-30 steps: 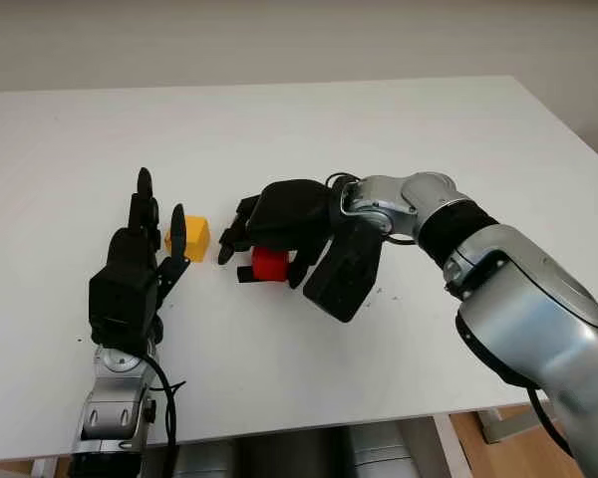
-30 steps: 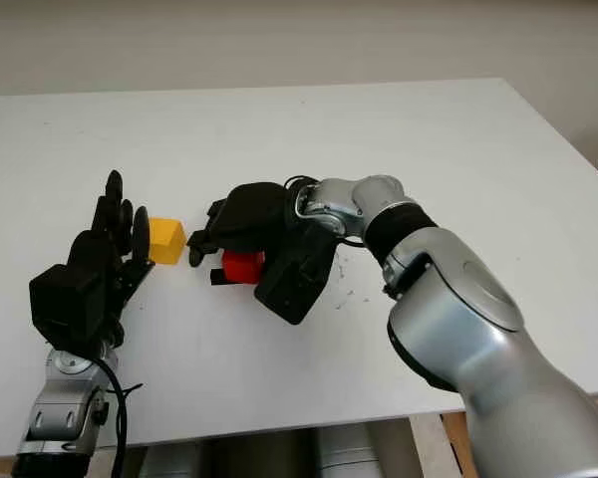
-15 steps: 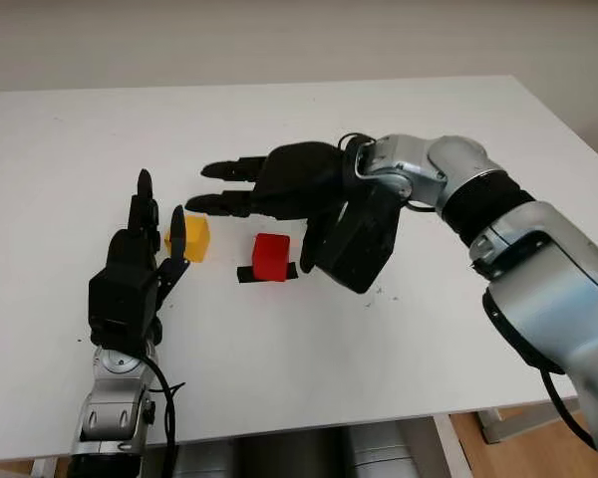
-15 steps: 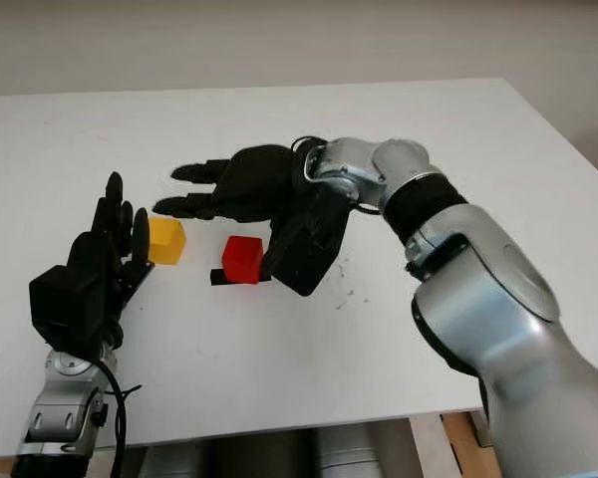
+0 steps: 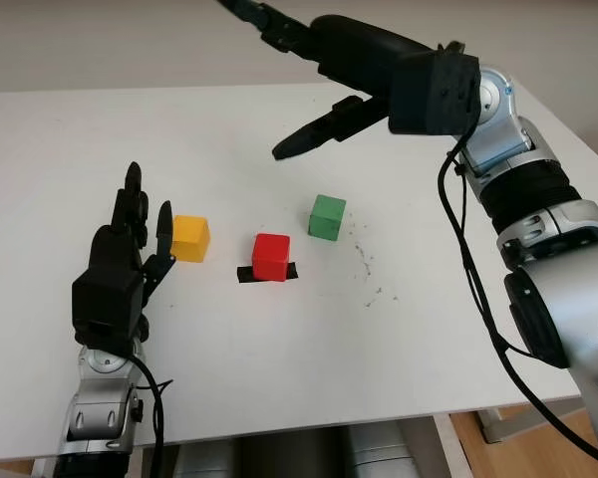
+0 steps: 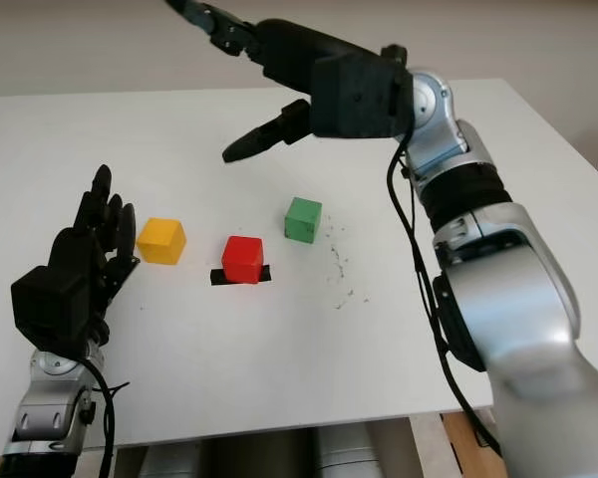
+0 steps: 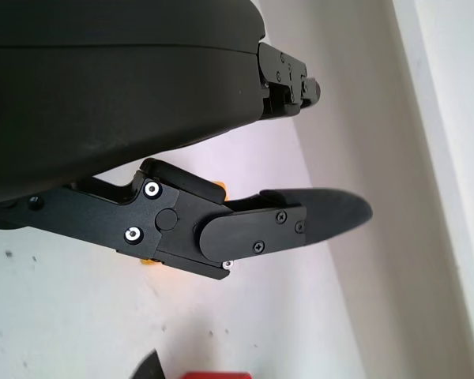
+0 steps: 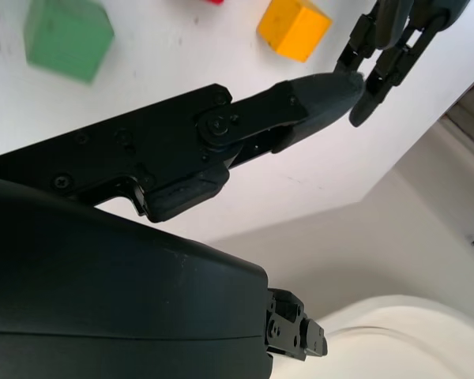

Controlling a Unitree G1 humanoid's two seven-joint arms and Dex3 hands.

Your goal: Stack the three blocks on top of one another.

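1. Three blocks sit apart from one another on the white table (image 5: 429, 349), none stacked on another.
2. The yellow block (image 5: 190, 238) is nearest the robot's left side, resting directly on the table.
3. The red block (image 5: 271, 256) is in the middle of the row, standing on a small black strip (image 5: 266, 274) whose ends stick out on both sides of it.
4. The green block (image 5: 327, 217) lies to the right of the red one and a little farther from the robot, clear of it.
5. A scatter of small dark specks (image 5: 364, 267) marks the table just right of the green block.
6. The left hand (image 5: 120, 274) is raised upright near the table's front-left edge, just beside the yellow block but not touching it; it is open and holds nothing.
7. The right hand (image 5: 354, 65) is lifted high above the far part of the table, well above and beyond the green block, its fingers (image 5: 309, 137) stretched out toward the left; it is open and empty.
8. From the right wrist, the green and yellow blocks show below the outstretched fingers, well clear of them.
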